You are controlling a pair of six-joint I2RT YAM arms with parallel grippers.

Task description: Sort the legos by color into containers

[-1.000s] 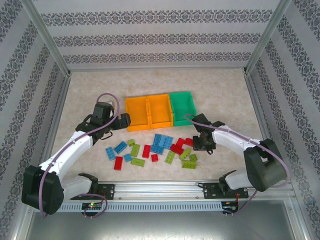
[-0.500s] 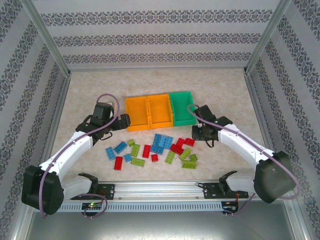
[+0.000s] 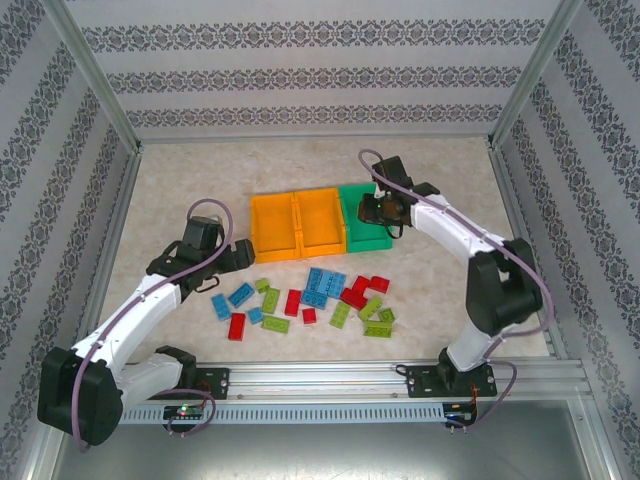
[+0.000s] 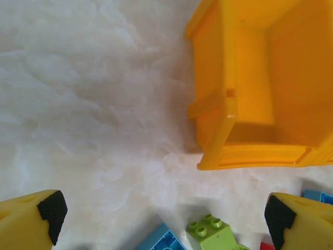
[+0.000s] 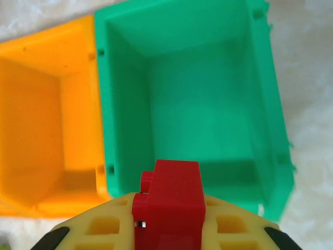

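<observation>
**Right gripper**: jaws closed on one red brick, studs facing left in the wrist view. It is above the near wall of the green bin. The brick is over that bin's near rim and its inside floor is bare.

**Left gripper**: jaws spread wide and holding nothing. It is above bare table, just off the near-left corner of the left orange bin. A lime brick and a blue brick lie between the fingertips at the frame's lower edge.

**Bins**: three in a row with side walls touching. The middle orange bin abuts the green one.

**Bricks**: a loose scatter of blue, red and lime between the bins and the arm bases, near the bins' front walls.

**Free room**: open table to the left of, behind and to the right of the row.
</observation>
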